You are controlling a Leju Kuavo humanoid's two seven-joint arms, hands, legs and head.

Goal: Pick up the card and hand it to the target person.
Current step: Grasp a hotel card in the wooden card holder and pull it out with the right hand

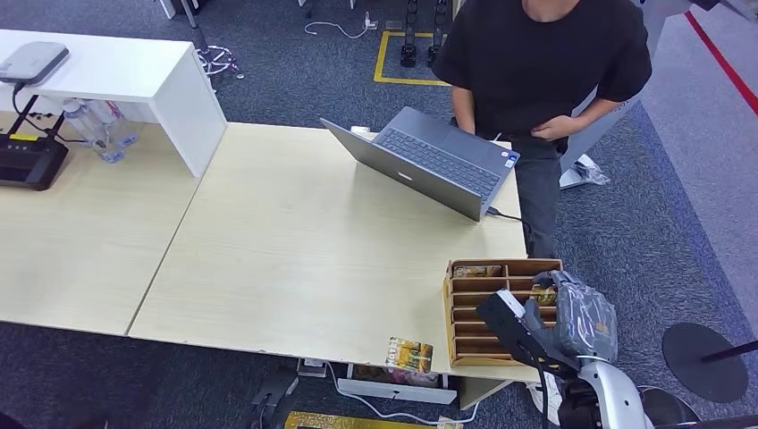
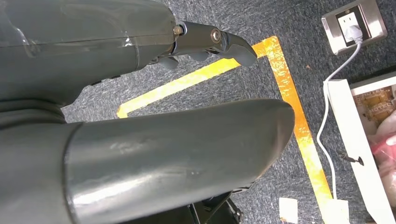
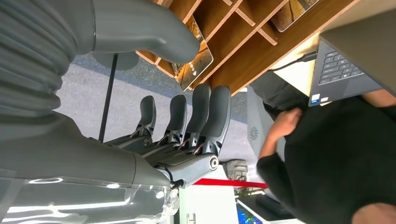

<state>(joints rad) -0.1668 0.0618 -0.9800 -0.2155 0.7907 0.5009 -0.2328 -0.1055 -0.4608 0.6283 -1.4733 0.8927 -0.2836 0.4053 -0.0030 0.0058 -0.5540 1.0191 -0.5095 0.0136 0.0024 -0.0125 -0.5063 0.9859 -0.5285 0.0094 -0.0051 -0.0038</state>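
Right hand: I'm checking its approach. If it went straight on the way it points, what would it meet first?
Probably the card standing in the wooden rack: the right hand hangs over that slot, thumb and fingers either side. Depth unclear.

open grey laptop (image 1: 435, 159) at the far right edge of the light wood table (image 1: 295, 259). white shelf (image 1: 134, 76) at the far left, plastic bottles (image 1: 98, 130) beneath it, black router (image 1: 31, 164) beside them. yellow floor tape (image 2: 285, 93) and a wall socket (image 2: 353, 21) on grey carpet.
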